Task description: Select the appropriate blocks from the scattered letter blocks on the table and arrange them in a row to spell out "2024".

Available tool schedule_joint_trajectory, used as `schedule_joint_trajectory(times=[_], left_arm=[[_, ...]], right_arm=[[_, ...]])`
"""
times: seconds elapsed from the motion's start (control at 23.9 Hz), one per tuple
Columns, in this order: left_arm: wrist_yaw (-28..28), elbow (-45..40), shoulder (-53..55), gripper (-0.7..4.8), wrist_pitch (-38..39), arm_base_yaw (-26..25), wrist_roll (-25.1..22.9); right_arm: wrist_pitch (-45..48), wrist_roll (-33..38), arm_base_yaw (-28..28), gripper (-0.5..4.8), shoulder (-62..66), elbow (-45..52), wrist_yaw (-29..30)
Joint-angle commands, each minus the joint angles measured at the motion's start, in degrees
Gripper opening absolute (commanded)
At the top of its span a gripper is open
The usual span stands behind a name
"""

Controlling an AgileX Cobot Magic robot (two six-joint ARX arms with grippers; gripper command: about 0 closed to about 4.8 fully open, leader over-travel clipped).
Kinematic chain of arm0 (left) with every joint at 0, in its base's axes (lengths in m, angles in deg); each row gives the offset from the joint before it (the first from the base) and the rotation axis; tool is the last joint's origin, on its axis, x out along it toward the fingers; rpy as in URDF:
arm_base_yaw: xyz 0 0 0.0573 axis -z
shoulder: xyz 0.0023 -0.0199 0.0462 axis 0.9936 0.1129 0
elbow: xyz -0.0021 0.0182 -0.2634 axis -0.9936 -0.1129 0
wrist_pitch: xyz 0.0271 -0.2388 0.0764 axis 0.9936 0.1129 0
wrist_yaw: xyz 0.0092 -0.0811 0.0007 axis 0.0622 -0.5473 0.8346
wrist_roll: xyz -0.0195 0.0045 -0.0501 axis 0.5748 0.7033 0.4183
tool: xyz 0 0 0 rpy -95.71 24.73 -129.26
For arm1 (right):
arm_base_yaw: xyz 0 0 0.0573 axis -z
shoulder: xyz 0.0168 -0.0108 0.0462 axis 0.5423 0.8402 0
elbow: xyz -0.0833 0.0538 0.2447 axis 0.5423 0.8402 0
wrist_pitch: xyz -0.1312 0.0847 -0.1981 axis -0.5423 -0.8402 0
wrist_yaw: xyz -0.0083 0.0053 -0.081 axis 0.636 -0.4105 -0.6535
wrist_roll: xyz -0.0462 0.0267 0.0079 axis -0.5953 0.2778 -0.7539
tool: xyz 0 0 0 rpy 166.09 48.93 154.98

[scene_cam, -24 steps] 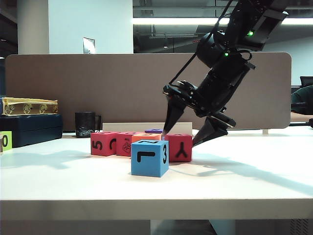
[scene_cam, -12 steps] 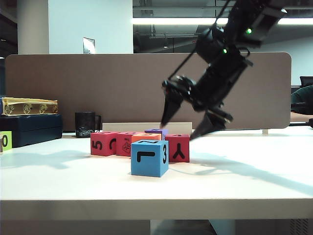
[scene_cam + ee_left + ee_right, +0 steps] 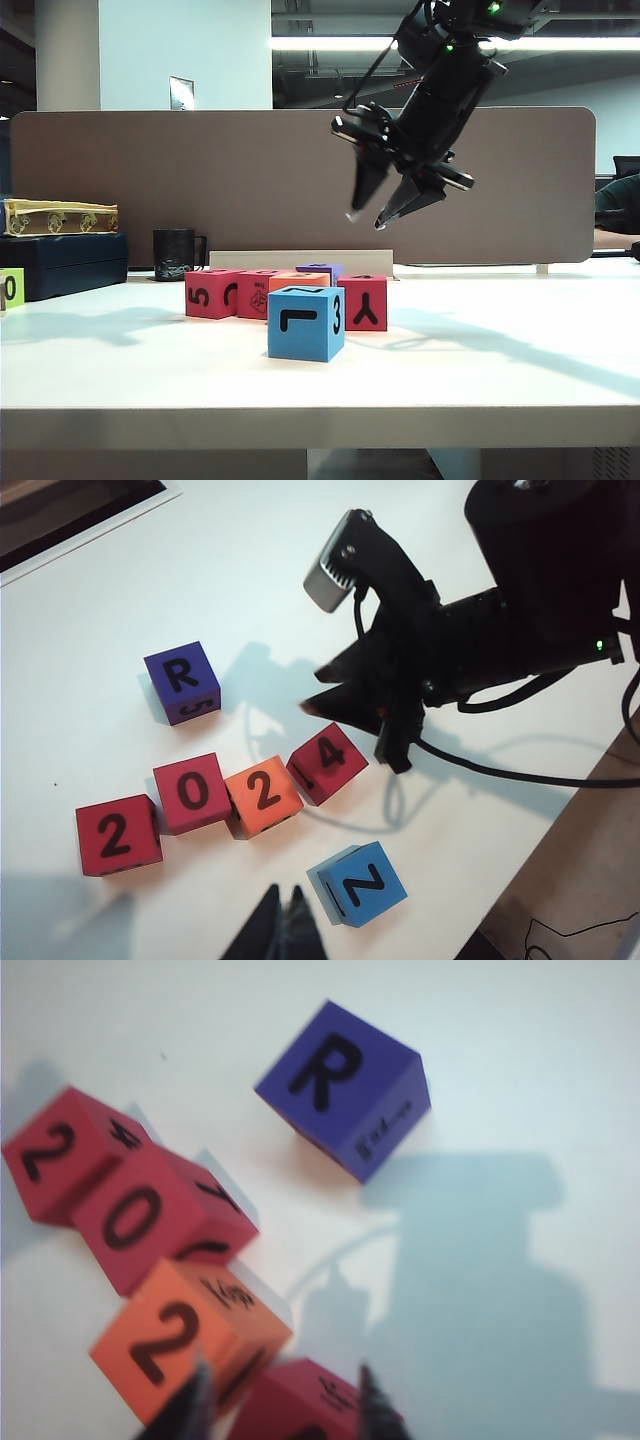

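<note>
Exterior, right gripper (image 3: pixel 365 217): raised in the air above the row of cubes, fingers parted, nothing between them.
Exterior, blocks: red "5" cube (image 3: pixel 212 292), another red cube (image 3: pixel 257 293), orange cube (image 3: pixel 298 279) and red "Y" cube (image 3: pixel 363 302) stand in a row on the table (image 3: pixel 520 370); the blue cube (image 3: pixel 305 322) sits in front, the purple cube (image 3: pixel 318 268) behind.
Left wrist, left gripper (image 3: pixel 280 930): fingers pressed together, empty, hanging beside the blue "Z" cube (image 3: pixel 356 883).
Left wrist, row: red "2" (image 3: pixel 118 834), red "0" (image 3: pixel 191 792), orange "2" (image 3: pixel 262 795), red "4" (image 3: pixel 326 762) side by side; purple "R" (image 3: pixel 182 680) apart.
Right wrist, fingertips (image 3: pixel 196 1400): apart, over the orange "2" (image 3: pixel 180 1345) and a red cube (image 3: pixel 300 1405).
</note>
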Motion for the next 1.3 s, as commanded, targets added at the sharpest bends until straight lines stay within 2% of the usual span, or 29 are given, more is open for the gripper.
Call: schedule_joint_trajectory(times=[0.04, 0.25, 0.33, 0.92, 1.05, 1.3], left_arm=[[3.6, 0.2, -0.4, -0.06, -0.3, 0.0, -0.3], [4.6, 0.2, -0.3, -0.06, -0.6, 0.0, -0.5], [4.7, 0.2, -0.3, -0.06, -0.8, 0.0, -0.4], [4.7, 0.2, -0.3, -0.06, -1.5, 0.0, -0.4], [4.7, 0.2, -0.3, -0.06, -1.6, 0.0, -0.4], [4.7, 0.2, -0.3, -0.06, -1.7, 0.0, -0.4]], right_arm=[[-5.3, -3.9, 0.5, 0.72, -0.4, -0.1, -1.7], [-9.6, -5.4, 1.2, 0.4, -0.4, -0.1, -4.8], [-11.9, -5.6, 1.8, -0.03, -0.3, 0.0, -5.4], [-18.0, -5.6, 1.1, -0.03, 2.1, 0.0, -4.4], [-17.5, -5.6, 1.1, -0.04, 3.6, 0.0, -0.3], [-15.8, -5.6, 0.1, -0.03, 4.9, 0.0, 1.1]])
